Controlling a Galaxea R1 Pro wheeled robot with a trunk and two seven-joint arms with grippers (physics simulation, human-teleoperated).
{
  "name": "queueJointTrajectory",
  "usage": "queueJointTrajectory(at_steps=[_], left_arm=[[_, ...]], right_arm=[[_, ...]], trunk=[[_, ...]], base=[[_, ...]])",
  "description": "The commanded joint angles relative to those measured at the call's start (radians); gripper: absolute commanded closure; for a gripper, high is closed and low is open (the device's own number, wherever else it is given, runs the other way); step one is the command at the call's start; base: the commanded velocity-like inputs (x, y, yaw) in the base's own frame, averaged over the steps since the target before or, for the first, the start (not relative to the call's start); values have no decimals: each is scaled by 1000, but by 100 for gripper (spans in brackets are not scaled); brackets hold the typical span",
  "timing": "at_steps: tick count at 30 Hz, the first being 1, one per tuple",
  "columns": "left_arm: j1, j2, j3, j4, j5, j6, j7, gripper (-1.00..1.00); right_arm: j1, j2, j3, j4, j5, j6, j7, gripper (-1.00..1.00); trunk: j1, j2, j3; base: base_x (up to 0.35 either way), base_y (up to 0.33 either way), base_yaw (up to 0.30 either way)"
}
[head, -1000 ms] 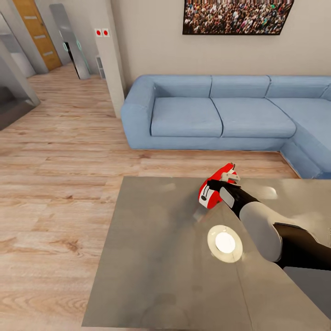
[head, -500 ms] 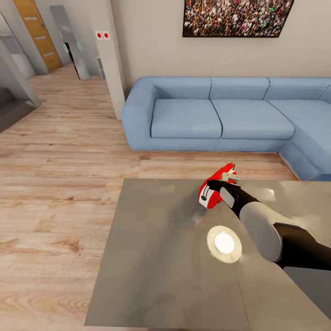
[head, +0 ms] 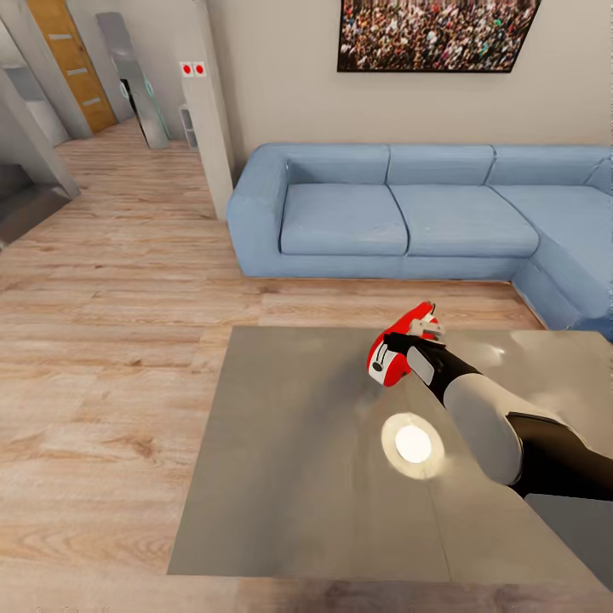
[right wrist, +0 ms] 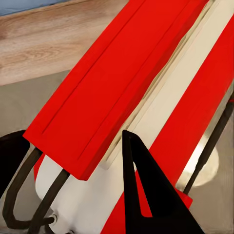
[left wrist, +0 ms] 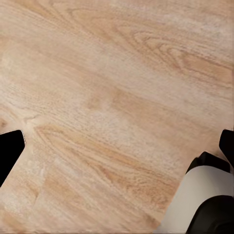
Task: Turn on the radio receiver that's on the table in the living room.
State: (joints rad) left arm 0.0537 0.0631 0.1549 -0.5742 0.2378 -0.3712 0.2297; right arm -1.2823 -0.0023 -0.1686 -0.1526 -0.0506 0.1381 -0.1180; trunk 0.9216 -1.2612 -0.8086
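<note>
The red radio receiver (head: 393, 347) is held tilted in the air above the glossy grey table (head: 289, 460), its white end with a dark dial turned toward me. My right gripper (head: 411, 339) holds it between its fingers. In the right wrist view the radio's red body (right wrist: 112, 83) and white trim are very close. One dark finger (right wrist: 146, 195) lies over the radio and the other sits at the frame's edge; my right gripper (right wrist: 70, 139) is clamped on the radio. My left gripper (left wrist: 122, 151) hangs open over the wood floor.
A blue corner sofa (head: 400, 213) runs behind the table and along the right. A bright lamp reflection (head: 413, 443) lies on the tabletop. Wood floor (head: 111, 358) spreads to the left toward a pillar (head: 213, 111) and a hallway. A crowd picture (head: 438, 34) hangs on the wall.
The whole view has shifted a little, and the table's near edge now shows at the bottom. My right arm and the radio keep the same pose against each other.
</note>
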Motion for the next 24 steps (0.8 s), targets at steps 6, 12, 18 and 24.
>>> queueJointTrajectory(at_steps=[6,12,18,24], left_arm=[[0,0,0,0,0,0,0,-100],[0,0,0,0,0,0,0,-100],[0,0,0,-1,0,0,0,-100],[0,1,0,0,0,0,0,-100]], right_arm=[[0,0,3,-1,2,0,0,100],[0,0,4,-1,2,0,0,100],[0,0,4,-1,2,0,0,100],[0,0,4,-1,2,0,0,100]], trunk=[[-23,42,19],[-46,84,38],[-69,126,57],[-92,168,75]], base=[[-327,0,0],[-156,0,0],[-17,0,0],[-2,0,0]])
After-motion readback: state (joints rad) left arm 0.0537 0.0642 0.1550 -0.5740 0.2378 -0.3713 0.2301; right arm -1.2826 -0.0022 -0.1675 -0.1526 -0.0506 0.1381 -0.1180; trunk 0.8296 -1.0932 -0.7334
